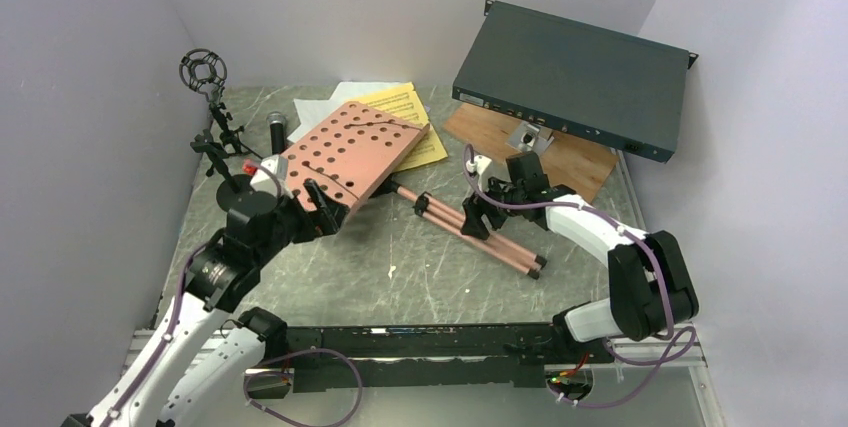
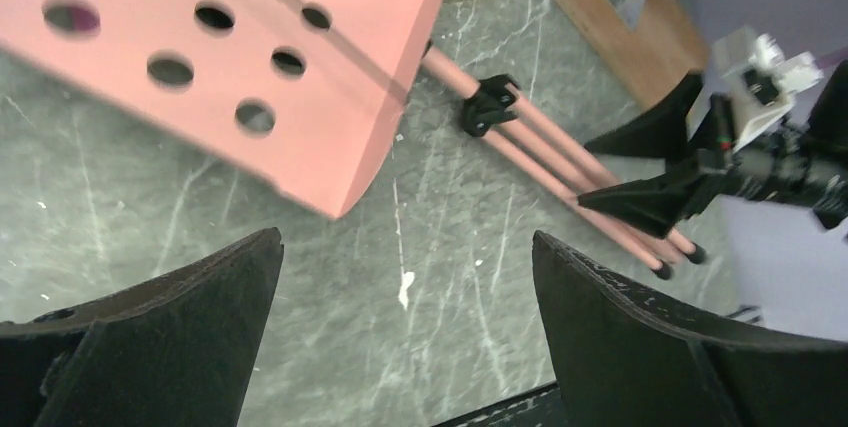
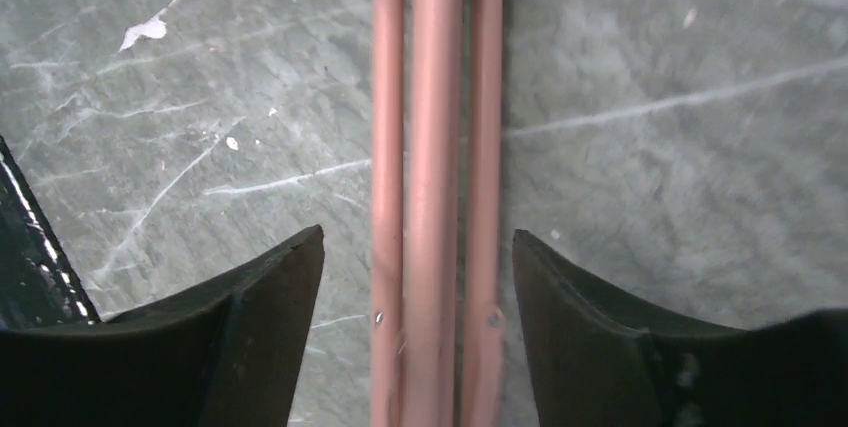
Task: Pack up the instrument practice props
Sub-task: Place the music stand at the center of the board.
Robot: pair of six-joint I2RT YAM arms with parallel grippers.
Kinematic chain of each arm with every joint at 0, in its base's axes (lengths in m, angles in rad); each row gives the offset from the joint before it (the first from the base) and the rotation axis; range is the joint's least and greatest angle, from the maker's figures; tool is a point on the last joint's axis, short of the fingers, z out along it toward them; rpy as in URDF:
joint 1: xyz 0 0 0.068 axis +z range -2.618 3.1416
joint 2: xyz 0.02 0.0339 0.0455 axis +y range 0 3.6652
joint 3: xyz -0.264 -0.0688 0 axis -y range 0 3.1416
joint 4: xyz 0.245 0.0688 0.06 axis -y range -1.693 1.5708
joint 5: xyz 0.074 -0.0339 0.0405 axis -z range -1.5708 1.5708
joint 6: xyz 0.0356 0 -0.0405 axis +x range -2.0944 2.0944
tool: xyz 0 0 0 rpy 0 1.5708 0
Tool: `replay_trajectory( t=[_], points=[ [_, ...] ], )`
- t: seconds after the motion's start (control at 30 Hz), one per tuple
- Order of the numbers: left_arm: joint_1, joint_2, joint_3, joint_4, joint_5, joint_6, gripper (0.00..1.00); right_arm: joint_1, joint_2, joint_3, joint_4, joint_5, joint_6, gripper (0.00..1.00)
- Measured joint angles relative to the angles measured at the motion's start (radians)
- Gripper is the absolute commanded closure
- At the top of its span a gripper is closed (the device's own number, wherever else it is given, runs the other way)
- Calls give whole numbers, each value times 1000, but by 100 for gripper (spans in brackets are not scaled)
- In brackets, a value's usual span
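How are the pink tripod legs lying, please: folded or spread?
Folded: the three pink metal tripod legs lie parallel, bunched together.

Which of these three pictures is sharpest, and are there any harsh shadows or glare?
Top external: sharpest, evenly lit, only soft shadows on the table, no glare. Left wrist: the pink music desk looks slightly soft up close. Right wrist: the tripod legs blur toward the bottom edge.

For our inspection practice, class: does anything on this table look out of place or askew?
The pink music desk lies tipped over the scattered sheet-music pages, its tripod legs folded flat on the table. The teal rack box tilts up, front edge at the wooden board.
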Motion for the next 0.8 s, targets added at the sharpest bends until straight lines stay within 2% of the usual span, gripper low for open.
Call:
replay_trajectory(
  t=[0.07,0.17,0.37,0.53,0.8],
  points=[
    [0,63,62,-18,23,80,1,-4,-18,18,-18,-39,-29,7],
    [0,118,122,-42,53,179,1,-10,-84,43,-47,-83,-79,1],
    [0,226,218,-71,114,325,1,-77,-245,61,-146,-211,-213,1],
    [0,303,250,-80,167,387,1,-164,-339,69,-286,-339,-351,1],
    [26,404,351,-88,266,459,1,-322,-532,74,-373,-414,-383,1]
  ],
)
